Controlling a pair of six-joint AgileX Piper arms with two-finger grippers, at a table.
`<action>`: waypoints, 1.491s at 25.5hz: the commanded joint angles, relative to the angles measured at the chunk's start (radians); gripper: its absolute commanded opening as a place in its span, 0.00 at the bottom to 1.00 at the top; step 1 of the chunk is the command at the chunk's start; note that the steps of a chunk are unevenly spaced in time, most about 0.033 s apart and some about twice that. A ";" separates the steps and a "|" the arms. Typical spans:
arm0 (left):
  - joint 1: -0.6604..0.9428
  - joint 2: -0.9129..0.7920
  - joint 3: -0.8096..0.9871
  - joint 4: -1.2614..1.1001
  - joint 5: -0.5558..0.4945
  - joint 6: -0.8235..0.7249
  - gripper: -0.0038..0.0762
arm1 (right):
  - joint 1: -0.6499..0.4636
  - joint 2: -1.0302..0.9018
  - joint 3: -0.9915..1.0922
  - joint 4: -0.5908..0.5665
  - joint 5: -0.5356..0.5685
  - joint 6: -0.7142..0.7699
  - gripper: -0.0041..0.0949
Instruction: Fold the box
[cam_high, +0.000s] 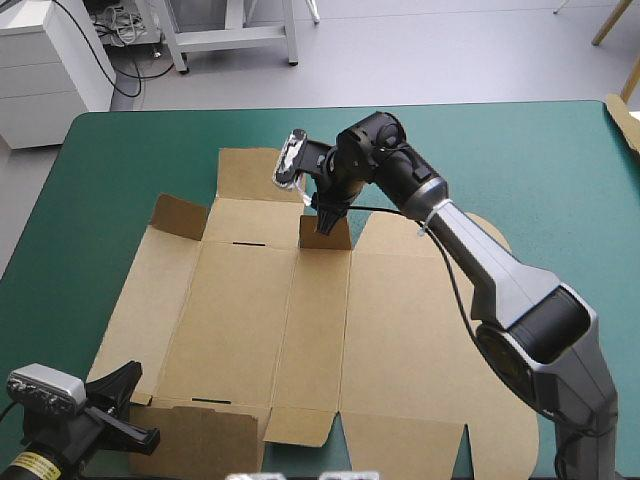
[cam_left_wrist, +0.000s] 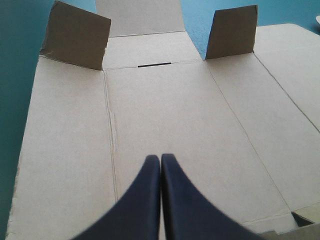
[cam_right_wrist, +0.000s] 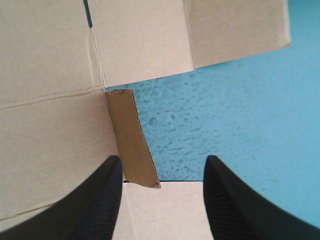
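Box (cam_high: 250, 330): brown board, matt, paper-faced, scored along creases, edges rough; counter cover (cam_right_wrist: 240, 100): teal-green, matt, finely pebbled; black fingers (cam_right_wrist: 235, 210): matt, faintly grained.

A pale grey floor (cam_high: 450, 50) is stretching across the top of the frame. At the upper left a white drawer cabinet (cam_high: 40, 60) is standing, with black cables (cam_high: 130, 92) trailing on the floor just beside it. A pale metal stand (cam_high: 235, 35) is resting at top centre. Wooden legs (cam_high: 612, 25) are slanting in at the upper right corner. Soft, even light is falling across the teal-green table cover (cam_high: 540, 170) below.
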 joint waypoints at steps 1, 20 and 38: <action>0.001 0.017 -0.023 -0.011 -0.075 -0.006 0.04 | -0.004 -0.161 -0.033 0.005 -0.022 0.100 0.51; 0.001 0.017 -0.023 -0.011 -0.075 -0.002 0.04 | -0.004 -0.882 0.668 -0.127 -0.053 0.590 0.03; 0.001 0.017 -0.023 -0.032 -0.075 0.022 0.27 | -0.004 -1.600 1.475 -0.117 -0.322 0.804 0.03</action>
